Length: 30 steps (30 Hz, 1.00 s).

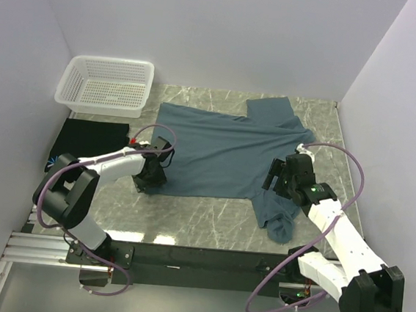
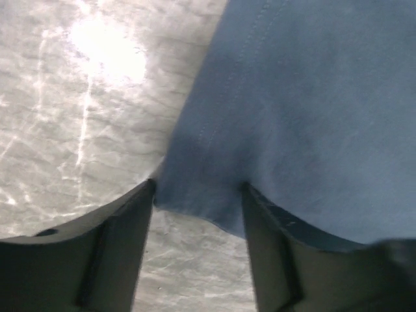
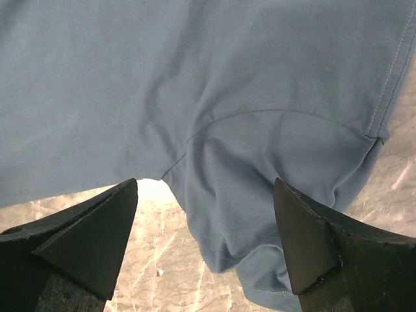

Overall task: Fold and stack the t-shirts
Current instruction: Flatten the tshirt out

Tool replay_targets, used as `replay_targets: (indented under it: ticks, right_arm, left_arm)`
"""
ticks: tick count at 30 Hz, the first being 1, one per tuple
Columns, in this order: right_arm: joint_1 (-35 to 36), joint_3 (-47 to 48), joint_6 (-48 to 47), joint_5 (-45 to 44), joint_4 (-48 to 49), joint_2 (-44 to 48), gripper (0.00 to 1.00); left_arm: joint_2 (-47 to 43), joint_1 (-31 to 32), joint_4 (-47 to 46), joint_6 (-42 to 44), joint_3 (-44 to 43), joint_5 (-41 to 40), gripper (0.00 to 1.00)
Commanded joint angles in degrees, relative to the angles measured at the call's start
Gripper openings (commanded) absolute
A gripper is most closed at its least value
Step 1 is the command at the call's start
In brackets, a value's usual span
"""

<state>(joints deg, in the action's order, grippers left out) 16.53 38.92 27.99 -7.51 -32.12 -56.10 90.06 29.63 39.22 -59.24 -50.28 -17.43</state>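
Observation:
The slate-blue t-shirt (image 1: 223,150) lies spread flat on the marble table, its near sleeve (image 1: 276,218) rumpled at the lower right. The black t-shirt (image 1: 92,137) lies folded at the left edge. My left gripper (image 1: 150,181) is down at the blue shirt's near-left hem corner. In the left wrist view its fingers (image 2: 130,227) stand apart, with that corner of the blue cloth (image 2: 195,182) between the tips. My right gripper (image 1: 275,181) stands wide open over the near armpit. Its fingers (image 3: 97,227) straddle the hanging sleeve fold (image 3: 240,195) without touching it.
A white lattice basket (image 1: 108,84) stands at the back left corner. White walls close in the table on the left, back and right. Bare marble (image 1: 187,217) shows between the shirt's near hem and the arm bases.

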Motion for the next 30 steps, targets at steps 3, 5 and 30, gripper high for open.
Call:
replay_targets:
  ticks: [3,5,30]
  right_arm:
    - [0.25,-1.12,-0.22,-1.28,1.89,1.69,0.91]
    - [0.25,-0.95,0.22,-1.81,1.45,1.34,0.9]
    - [-21.1,-6.92,12.53,1.8,2.06,-8.24,0.63]
  left_arm:
    - [1.96,0.61,1.3,0.01,3.61,-0.15,0.48]
    - [1.7,0.61,1.29,-0.26,4.14,-0.15,0.4]
    - [-5.68,-3.96,-1.6,16.44,-1.84,-1.73,0.01]
